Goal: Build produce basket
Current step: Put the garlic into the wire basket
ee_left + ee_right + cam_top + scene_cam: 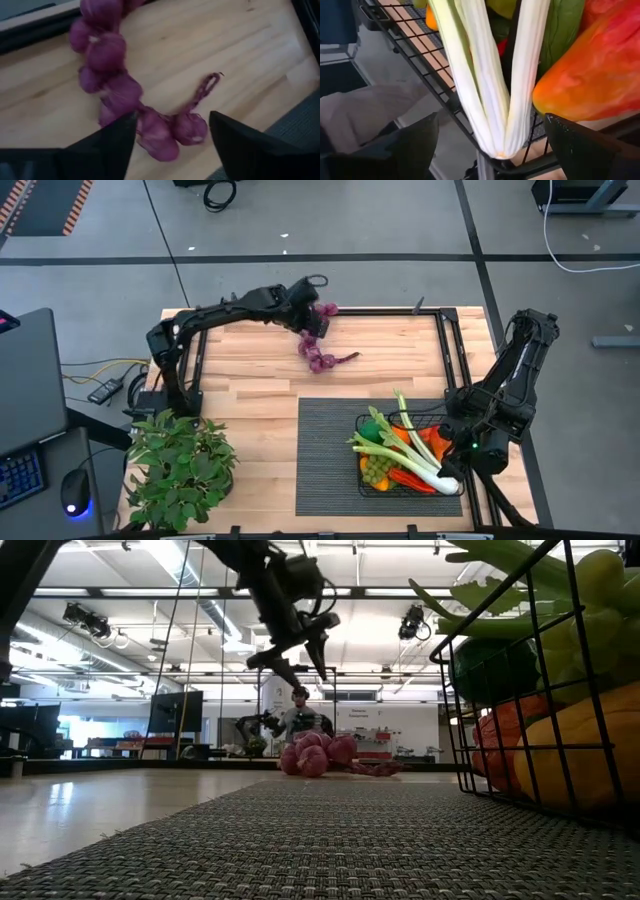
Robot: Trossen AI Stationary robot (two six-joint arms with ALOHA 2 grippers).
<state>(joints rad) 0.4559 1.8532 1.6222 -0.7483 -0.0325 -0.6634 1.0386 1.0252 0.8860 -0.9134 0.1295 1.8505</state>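
Observation:
A string of purple onions [318, 358] with a twisted stalk [204, 89] lies on the wooden table near its far edge. My left gripper [172, 117] hovers above it, open, with a finger on either side of the lowest bulbs. In the low view the left gripper [305, 668] is clear of the onions [315, 755]. The black wire basket [362, 480] stands on the dark mat at the near right. It holds a leek [415, 445], peppers and other produce. My right gripper [492, 120] is open beside the basket. Its fingers flank the leek's white end [495, 100], which rests on the basket's rim [420, 65].
A leafy potted plant [180, 465] stands at the near left corner. The dark ribbed mat [330, 460] covers the near middle. A black rail [447, 350] runs along the table's right side. Bare wood lies between the onions and the mat. A person [300, 715] sits far behind the table.

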